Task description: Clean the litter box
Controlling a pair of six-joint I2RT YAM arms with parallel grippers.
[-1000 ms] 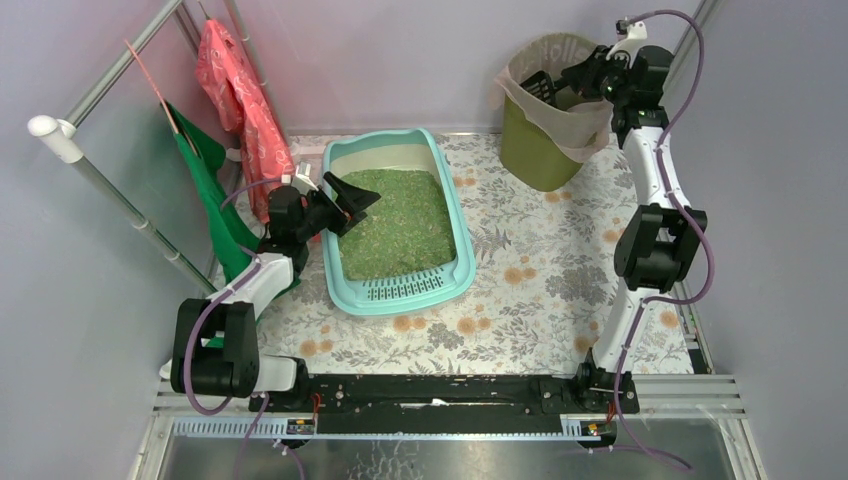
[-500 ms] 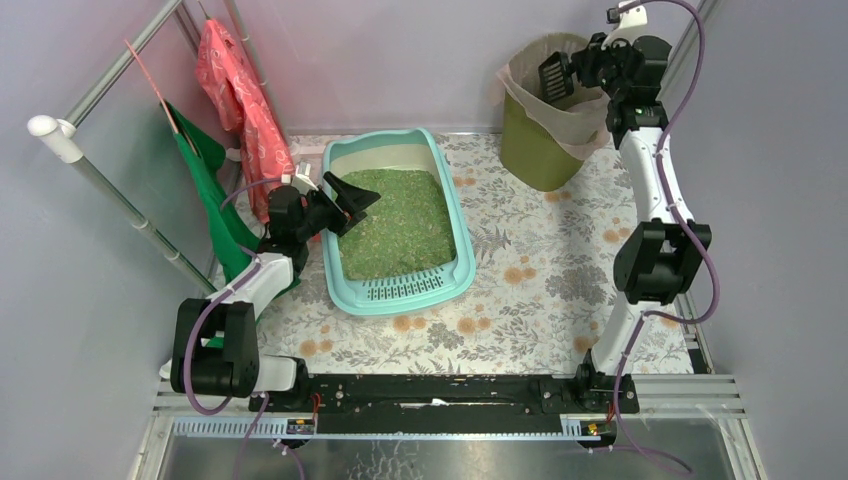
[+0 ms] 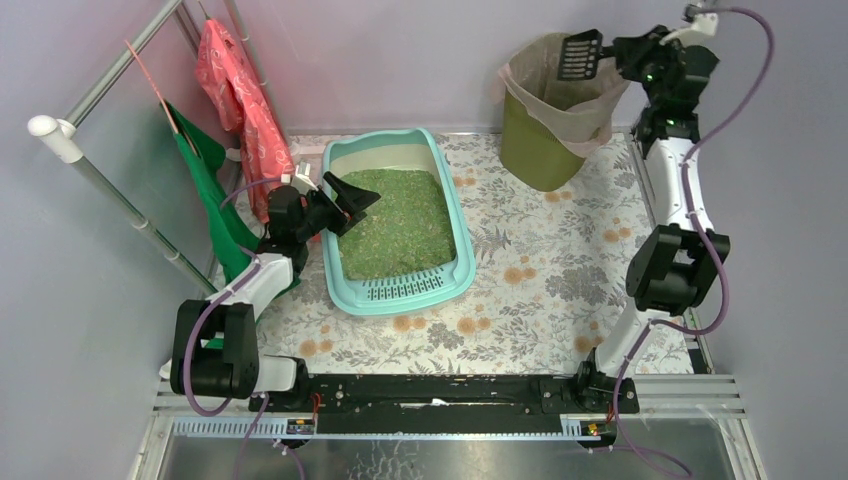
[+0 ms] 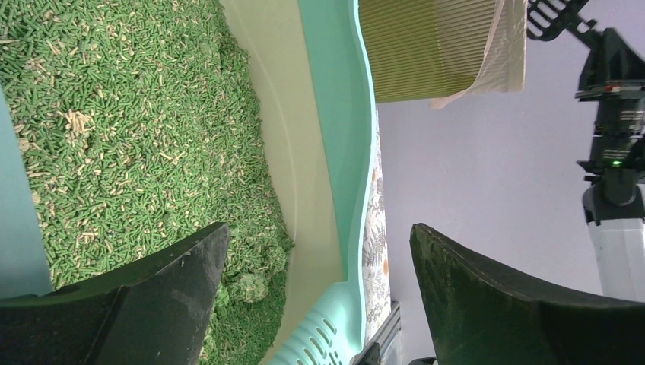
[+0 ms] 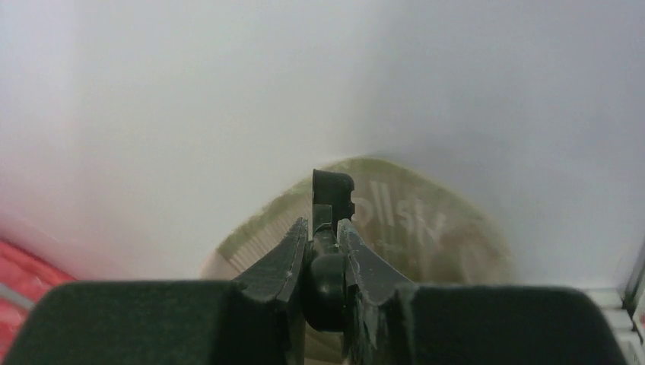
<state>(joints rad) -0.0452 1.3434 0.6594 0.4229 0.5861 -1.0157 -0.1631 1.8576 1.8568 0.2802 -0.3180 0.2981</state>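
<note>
**Top external view.** The large pale turquoise oval-rectangular plastic litter box [image 3: 461,240] lies on the floral-patterned table covering [image 3: 540,280], left of centre. Its slotted grille step [image 3: 405,290] faces the arm bases. Green granules [image 3: 395,225] fill its interior. The left gripper [image 3: 352,203] hangs over the left rim of the litter box with its jaws spread wide, holding nothing. The right gripper [image 3: 612,50] is raised at the far right and is clamped on the handle of a black slotted plastic scoop [image 3: 580,55]. The scoop's blade appears over the opening of the round olive bin [image 3: 530,155], which is lined with a beige plastic bag [image 3: 590,118]. A red cloth [image 3: 235,90] and a green cloth [image 3: 220,220] hang by the metal rail [image 3: 130,210] on the left.

**Left wrist view.** Both black fingers [image 4: 152,304] stand far apart. The granules, the cream inner wall and the turquoise rim of the litter box show between them. Neither finger visibly touches the box. The ribbed olive bin and the right arm appear beyond.

**Right wrist view.** The fingers [image 5: 281,266] are drawn together on the scoop's rounded black handle, which stands upright between them. The bin's opening lies behind, out of focus. Pale marks on it are too blurred to read
</note>
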